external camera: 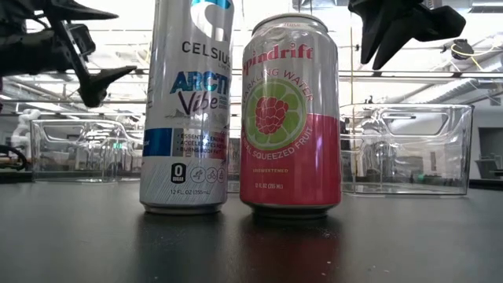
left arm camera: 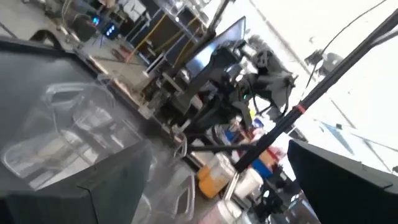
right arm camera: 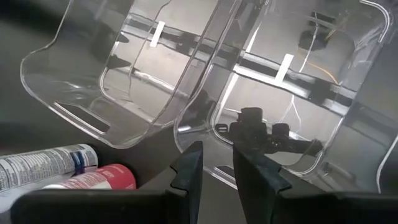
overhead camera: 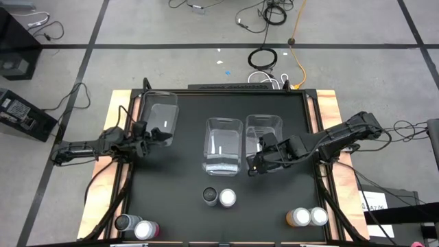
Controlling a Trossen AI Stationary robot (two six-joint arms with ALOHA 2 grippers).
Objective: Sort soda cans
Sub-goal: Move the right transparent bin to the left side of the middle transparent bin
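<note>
Two grippers hovering empty: I'm seeing my right gripper (overhead camera: 251, 169) nearly closed over the right bin, left gripper (overhead camera: 167, 136) spread wide.

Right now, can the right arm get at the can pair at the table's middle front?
Probably yes. The right claw hangs over the right bin's front edge, nothing held; bare tabletop lies between it and the two cans.

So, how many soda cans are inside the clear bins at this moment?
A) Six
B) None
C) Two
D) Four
B: the high view shows all three clear bins without cans, while the cans stand on the table in three pairs: one pair in the middle, one near the left front corner and one near the right front corner.
</note>
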